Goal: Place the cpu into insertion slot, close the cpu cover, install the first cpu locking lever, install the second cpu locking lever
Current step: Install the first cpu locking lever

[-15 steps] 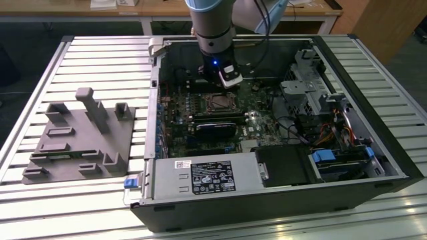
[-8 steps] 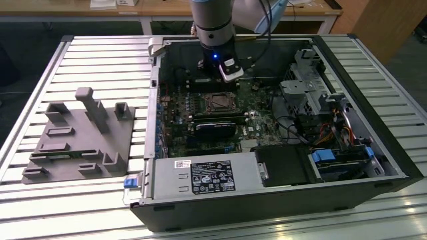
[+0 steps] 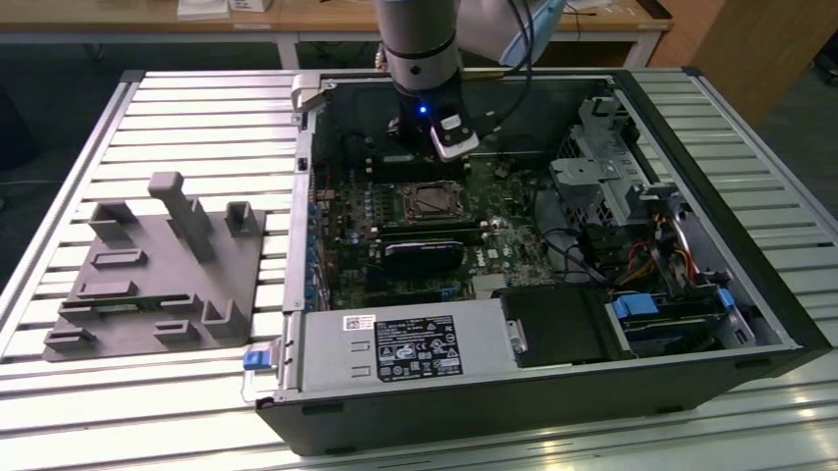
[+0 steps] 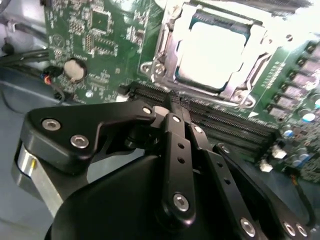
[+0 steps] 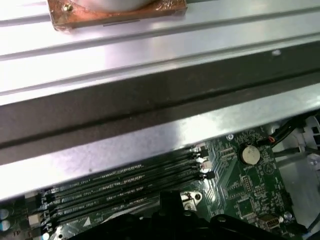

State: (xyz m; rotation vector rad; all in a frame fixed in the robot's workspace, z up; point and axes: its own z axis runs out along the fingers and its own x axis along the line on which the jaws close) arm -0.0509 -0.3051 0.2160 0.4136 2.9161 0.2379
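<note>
We saw the fingers pressed together, holding nothing, poised over the memory slots just beside the insertion slot — the cpu already seated there, the cpu cover apparently down. A misjudged descent could scrape those slots — our worry.

One open computer case; one motherboard; one cpu; four memory slots; one coin battery; one grey fixture.

My black claw, silver screw heads. Green motherboard below; pale silver-grey square chip inside shiny silver metal frame. Long black memory slots. Silver round coin cell. Grey ribbed table; grey plastic fixture.
</note>
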